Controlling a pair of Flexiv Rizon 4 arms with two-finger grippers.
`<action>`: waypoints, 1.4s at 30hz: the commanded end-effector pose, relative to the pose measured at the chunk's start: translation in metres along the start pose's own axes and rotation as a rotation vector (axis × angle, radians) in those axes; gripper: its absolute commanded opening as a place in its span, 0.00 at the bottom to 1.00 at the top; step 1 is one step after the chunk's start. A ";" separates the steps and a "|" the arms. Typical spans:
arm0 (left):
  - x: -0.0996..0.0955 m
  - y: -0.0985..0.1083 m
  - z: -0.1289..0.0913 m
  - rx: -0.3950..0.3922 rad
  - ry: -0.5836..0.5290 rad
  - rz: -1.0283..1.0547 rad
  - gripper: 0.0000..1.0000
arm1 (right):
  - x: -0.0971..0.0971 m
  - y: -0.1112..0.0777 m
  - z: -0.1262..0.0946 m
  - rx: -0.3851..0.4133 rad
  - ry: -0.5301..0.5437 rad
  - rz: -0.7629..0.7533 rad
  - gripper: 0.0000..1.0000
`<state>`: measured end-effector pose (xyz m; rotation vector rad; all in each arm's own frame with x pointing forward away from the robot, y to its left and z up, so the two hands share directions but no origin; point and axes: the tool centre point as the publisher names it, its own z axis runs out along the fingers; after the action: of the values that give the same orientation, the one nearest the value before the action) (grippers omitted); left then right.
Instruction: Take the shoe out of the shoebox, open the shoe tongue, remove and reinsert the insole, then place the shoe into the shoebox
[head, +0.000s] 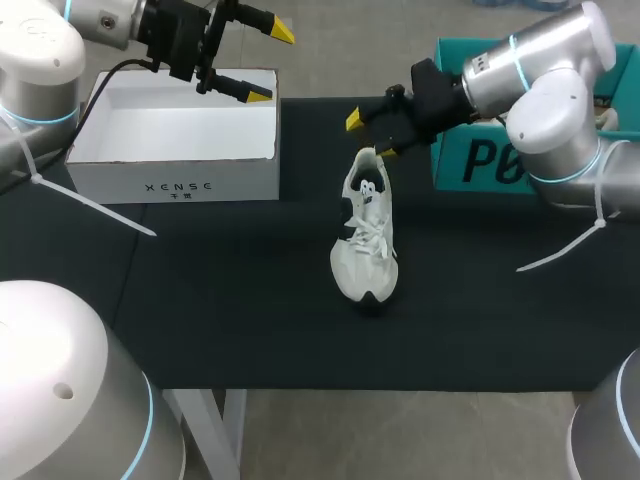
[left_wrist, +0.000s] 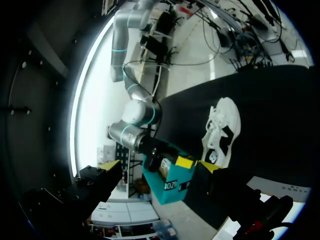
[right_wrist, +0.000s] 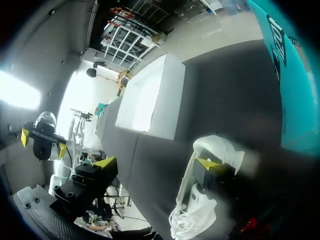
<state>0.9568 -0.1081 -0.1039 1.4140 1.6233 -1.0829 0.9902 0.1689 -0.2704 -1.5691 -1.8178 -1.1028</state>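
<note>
A white lace-up shoe (head: 365, 240) stands upright on the black mat (head: 200, 300), toe toward the front edge. My right gripper (head: 369, 136) hovers open just above its heel, one fingertip (right_wrist: 207, 164) against the heel collar of the shoe (right_wrist: 200, 210) and the other out over bare mat. The open white shoebox (head: 175, 140) sits at the back left with nothing in it. Above its right rim hangs my left gripper (head: 270, 62), open and holding nothing. In the left wrist view the shoe (left_wrist: 222, 132) lies far ahead of the left gripper (left_wrist: 161, 166).
A teal box (head: 490, 150) stands at the back right, close behind my right arm; the teal box (right_wrist: 280, 75) also shows beside the shoe in the right wrist view. The white shoebox (right_wrist: 150, 100) lies ahead of the right gripper (right_wrist: 156, 163).
</note>
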 end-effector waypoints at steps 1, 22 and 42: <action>-0.001 0.000 -0.001 0.002 0.005 0.001 1.00 | 0.004 -0.006 0.001 0.016 -0.043 0.037 0.63; -0.001 0.000 -0.001 0.002 0.005 0.001 1.00 | 0.006 -0.015 -0.006 0.118 -0.222 0.242 1.00; -0.001 0.000 -0.001 0.002 0.005 0.001 1.00 | 0.007 -0.027 -0.003 0.244 -0.733 0.702 1.00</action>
<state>0.9568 -0.1080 -0.1039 1.4139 1.6233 -1.0829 0.9605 0.1706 -0.2797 -2.0112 -1.5919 -0.4894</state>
